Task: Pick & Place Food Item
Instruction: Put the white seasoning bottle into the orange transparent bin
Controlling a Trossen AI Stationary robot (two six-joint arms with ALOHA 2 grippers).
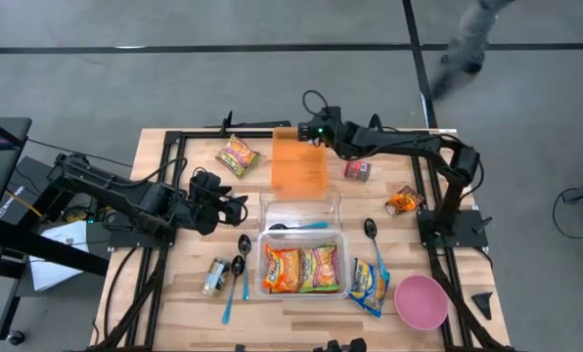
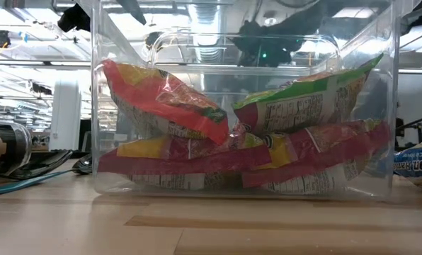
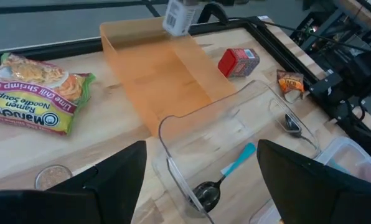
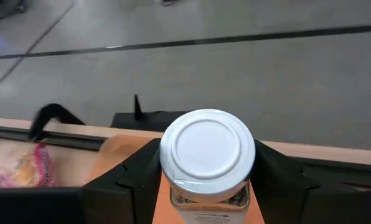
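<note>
My right gripper [image 1: 305, 135] hangs over the far end of the orange bin [image 1: 301, 168], shut on a jar with a white lid [image 4: 207, 149]. The left wrist view shows the same jar [image 3: 182, 16] above the bin's far wall. My left gripper [image 3: 201, 186] stands open near the table's left side [image 1: 235, 207], with nothing between its fingers. It faces an open clear bin [image 3: 235, 134] that holds a spoon. A ramen pack [image 1: 237, 154] lies flat on the table left of the orange bin. My right gripper pinches the jar between its two fingers, on the jar's sides just below the lid [image 4: 173, 194]. The fingers [image 4: 132, 183] slant down from the table's right side. The jar is lifted clear above the orange bin, its lid turned back toward the wrist.
A clear bin [image 1: 303, 266] at the near middle holds ramen packs. Around it lie spoons [image 1: 243, 259], a small jar [image 1: 214, 277], a blue bag [image 1: 370, 286] and a pink bowl [image 1: 421, 300]. A red can [image 1: 358, 170] and a snack packet [image 1: 405, 201] lie at the right.
</note>
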